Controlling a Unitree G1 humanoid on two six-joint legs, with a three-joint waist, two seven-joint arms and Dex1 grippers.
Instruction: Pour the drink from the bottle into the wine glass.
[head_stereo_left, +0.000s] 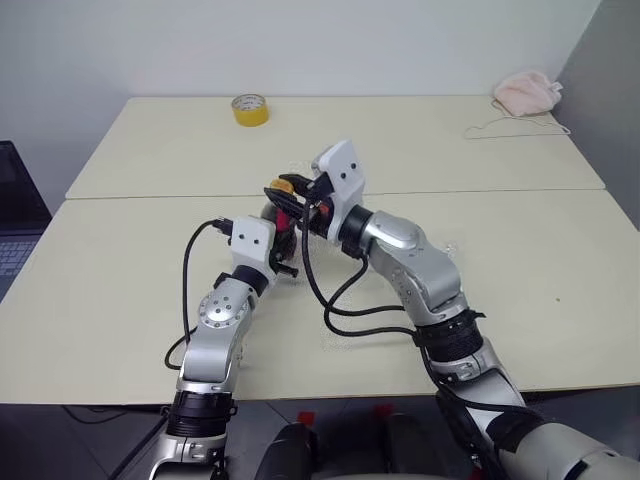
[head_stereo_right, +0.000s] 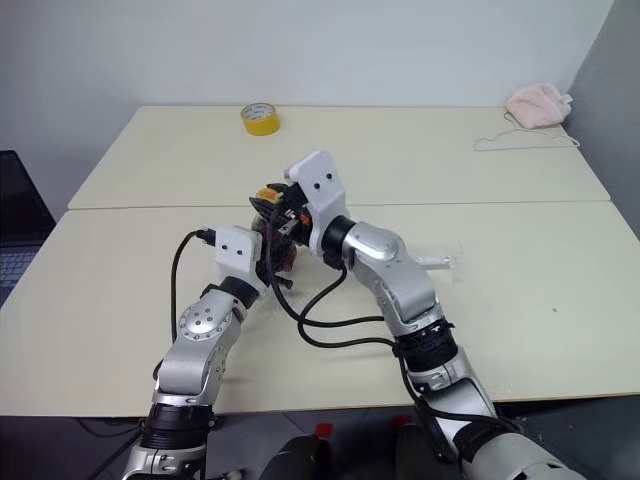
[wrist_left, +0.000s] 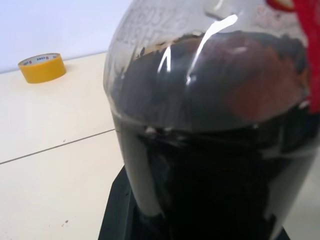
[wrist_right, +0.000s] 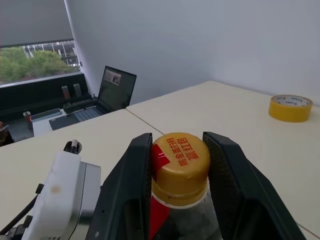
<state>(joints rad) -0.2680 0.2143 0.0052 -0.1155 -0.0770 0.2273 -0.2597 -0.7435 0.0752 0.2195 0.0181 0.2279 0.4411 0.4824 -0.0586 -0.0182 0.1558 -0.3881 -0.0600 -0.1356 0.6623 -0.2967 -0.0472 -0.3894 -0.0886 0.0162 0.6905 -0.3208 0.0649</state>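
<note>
The bottle (head_stereo_left: 288, 212) stands upright near the middle of the table (head_stereo_left: 120, 300), with a red label strip at its neck. Dark brown-red drink (wrist_left: 210, 150) fills most of its rounded body. My left gripper (head_stereo_left: 284, 248) is shut around the lower body from the near side. Held level from the right, my right gripper (wrist_right: 180, 165) is shut on the yellow-orange cap (wrist_right: 180, 159), one black finger (wrist_right: 131, 190) on each side. A faint clear shape (head_stereo_right: 440, 262) lies beside my right forearm; I cannot tell whether it is the wine glass.
A yellow tape roll (head_stereo_left: 249, 109) sits at the far edge of the table. A pink cloth (head_stereo_left: 527, 92) and a thin cord (head_stereo_left: 500, 126) lie at the far right corner. A laptop (head_stereo_left: 14, 225) stands off the table's left side. Black cables (head_stereo_left: 340, 300) loop between my arms.
</note>
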